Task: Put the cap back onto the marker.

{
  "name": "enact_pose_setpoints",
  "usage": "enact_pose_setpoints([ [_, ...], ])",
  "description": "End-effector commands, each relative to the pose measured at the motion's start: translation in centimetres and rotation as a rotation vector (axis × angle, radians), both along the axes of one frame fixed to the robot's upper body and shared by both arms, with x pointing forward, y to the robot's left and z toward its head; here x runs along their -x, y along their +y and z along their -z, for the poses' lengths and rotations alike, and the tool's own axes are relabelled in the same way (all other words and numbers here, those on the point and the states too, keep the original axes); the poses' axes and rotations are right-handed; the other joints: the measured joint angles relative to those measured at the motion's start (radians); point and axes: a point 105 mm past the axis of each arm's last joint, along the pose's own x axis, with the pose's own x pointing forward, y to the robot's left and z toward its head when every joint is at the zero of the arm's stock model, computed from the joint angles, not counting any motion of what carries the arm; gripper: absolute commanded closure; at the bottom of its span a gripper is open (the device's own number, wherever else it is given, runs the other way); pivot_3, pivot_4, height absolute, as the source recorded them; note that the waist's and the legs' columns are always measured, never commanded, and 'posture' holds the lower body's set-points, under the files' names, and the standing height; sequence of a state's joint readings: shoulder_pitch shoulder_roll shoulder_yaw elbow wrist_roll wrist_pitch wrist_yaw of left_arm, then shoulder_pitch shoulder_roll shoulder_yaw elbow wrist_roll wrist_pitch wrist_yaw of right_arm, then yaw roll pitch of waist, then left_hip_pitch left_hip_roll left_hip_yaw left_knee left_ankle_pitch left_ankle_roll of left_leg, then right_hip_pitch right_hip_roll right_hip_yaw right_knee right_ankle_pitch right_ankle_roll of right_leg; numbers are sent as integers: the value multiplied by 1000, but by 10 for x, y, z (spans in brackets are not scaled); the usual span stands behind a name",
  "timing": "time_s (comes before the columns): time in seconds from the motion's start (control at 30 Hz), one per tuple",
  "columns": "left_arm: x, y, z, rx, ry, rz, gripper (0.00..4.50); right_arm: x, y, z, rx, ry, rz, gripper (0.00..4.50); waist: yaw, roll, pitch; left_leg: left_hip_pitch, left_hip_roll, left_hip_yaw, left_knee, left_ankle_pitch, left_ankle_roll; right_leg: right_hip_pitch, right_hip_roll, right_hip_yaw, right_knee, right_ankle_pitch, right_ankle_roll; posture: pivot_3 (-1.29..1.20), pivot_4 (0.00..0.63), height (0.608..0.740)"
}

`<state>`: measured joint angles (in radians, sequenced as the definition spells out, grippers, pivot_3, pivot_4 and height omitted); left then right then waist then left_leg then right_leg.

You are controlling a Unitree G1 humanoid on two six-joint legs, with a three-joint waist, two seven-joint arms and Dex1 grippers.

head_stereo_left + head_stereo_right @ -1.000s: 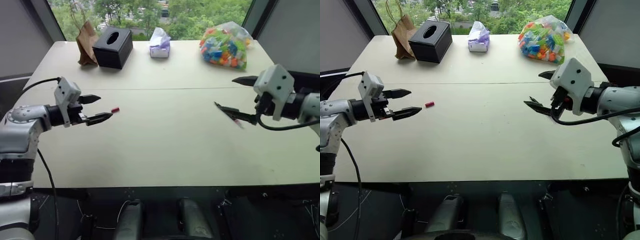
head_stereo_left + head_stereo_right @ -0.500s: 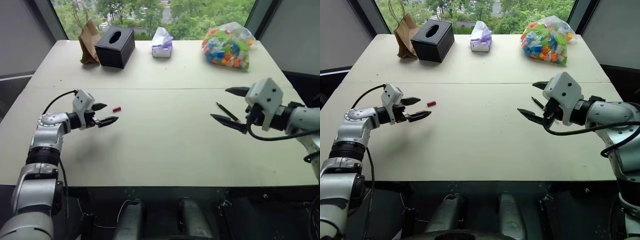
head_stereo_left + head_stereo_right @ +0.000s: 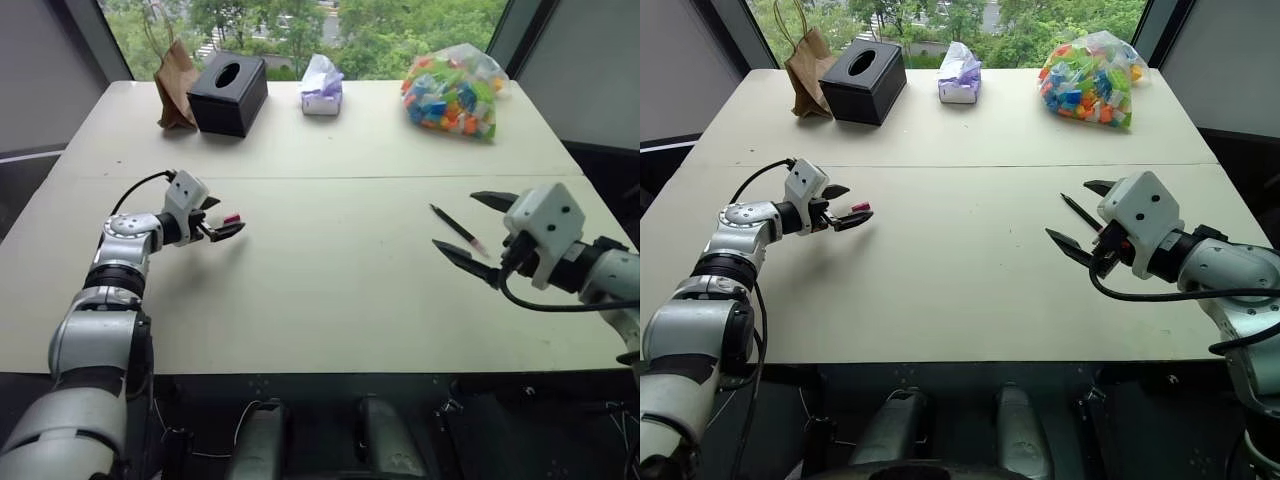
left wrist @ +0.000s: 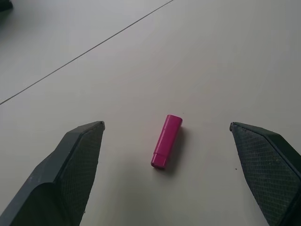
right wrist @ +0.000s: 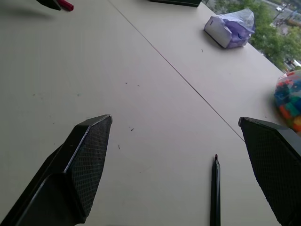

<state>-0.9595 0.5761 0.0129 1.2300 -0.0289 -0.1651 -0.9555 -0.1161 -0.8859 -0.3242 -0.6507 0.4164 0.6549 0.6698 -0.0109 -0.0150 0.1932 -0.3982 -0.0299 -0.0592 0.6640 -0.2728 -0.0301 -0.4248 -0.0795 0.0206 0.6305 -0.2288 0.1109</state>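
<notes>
Showing silver-grey jointed arm segments with dark bands at the joints. Carrying a white boxy housing at each wrist, with black cables looping out behind. Ending each arm in a pincer, left pincer and right pincer: two black tapering fingers with cross-hatched inner pads. Bearing possibly small dark screws on the right housing.

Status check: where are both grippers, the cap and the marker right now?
Left gripper open, fingers either side of the cap, not touching. Right gripper open, empty, just short of the marker lying on the table. Nothing in the way.
</notes>
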Motion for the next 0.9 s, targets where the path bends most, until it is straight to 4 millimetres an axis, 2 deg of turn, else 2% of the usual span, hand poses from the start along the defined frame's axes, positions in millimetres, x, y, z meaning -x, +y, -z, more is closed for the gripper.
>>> enact_pose_setpoints([
  [0.03, -5, -3, -11, -19, -42, -1, 23, 5, 1, -12, 6, -55, 2, 34, 0, 0, 0, 0, 0, 0, 0, 0, 0, 0, 0, 0, 0, 0, 0, 0, 150, 740],
  [0.33, -3, -11, 6, 8, 31, 4, 23, 3, 0, -16, 24, -56, -5, 34, 2, 0, 0, 0, 0, 0, 1, 0, 0, 0, 0, 0, 0, 0, 0, 0, 150, 740],
  [0.53, -2, -9, 16, 22, 74, -29, 23, 2, 0, -19, 32, -62, -7, 34, 3, 0, 0, 1, -1, -1, 1, 0, 0, 2, 0, 0, 0, 0, 0, 0, 150, 740],
  [0.83, -1, -11, 29, 18, 105, -58, 23, 5, -4, -25, 60, -53, -7, 34, 4, 0, -1, 8, -1, -2, 1, 0, 0, 11, 0, -1, 0, 0, 0, 0, 150, 740],
  [0.9, 0, -13, 32, 24, 110, -58, 565, 4, -5, -27, 68, -50, -9, 34, 5, 0, -1, 10, -1, -2, 1, 0, 0, 12, 0, -1, -1, 0, 0, 0, 150, 740],
])
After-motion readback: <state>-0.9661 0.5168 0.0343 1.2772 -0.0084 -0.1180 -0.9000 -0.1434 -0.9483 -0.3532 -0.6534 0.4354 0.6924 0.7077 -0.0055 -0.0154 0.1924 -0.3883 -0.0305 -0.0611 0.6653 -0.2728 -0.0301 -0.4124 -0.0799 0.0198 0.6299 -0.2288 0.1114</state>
